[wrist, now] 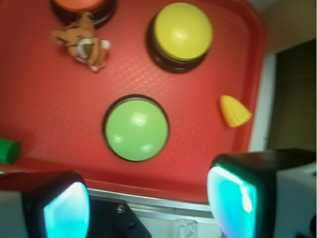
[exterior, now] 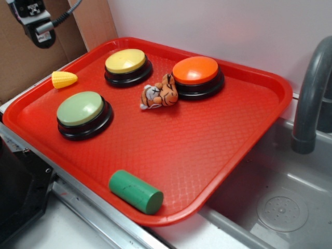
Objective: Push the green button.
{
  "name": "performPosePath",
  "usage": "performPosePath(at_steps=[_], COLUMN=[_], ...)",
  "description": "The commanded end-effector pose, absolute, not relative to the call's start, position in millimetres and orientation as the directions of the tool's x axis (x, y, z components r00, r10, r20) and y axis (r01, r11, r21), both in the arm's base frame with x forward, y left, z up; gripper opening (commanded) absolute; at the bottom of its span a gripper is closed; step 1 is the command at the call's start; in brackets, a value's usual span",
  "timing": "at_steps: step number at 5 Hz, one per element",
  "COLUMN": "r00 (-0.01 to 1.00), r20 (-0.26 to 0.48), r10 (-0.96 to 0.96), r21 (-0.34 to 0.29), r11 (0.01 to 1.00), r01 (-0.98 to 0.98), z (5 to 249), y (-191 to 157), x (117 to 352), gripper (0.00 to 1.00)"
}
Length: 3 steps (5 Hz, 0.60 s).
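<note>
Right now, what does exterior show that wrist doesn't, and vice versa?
Exterior only: the whole orange button, the full green cylinder, the sink and faucet to the tray's right, and the arm high above the tray's far left corner.

Wrist only: the pincer up close, fingers spread apart, hanging high above the table, touching nothing.

Both: red tray, green button, yellow button, toy tiger, corn.
</note>
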<state>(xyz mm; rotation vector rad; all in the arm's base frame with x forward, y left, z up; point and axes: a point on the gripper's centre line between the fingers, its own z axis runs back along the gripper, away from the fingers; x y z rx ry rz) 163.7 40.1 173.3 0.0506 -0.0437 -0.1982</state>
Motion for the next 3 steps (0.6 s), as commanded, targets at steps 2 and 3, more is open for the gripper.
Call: performPosePath(at_steps=[2,3], r00=[0.991,0.994], r20=[0.04,0.007], r10=[-0.126,-0.112], r21=[0.043,0.036], r11=[0.991,0.993], r01=[0.125,0.112], z=[201.1,191.6], y=[47.6,49.8], x=[164.2,165.9], gripper=[1.0,1.0])
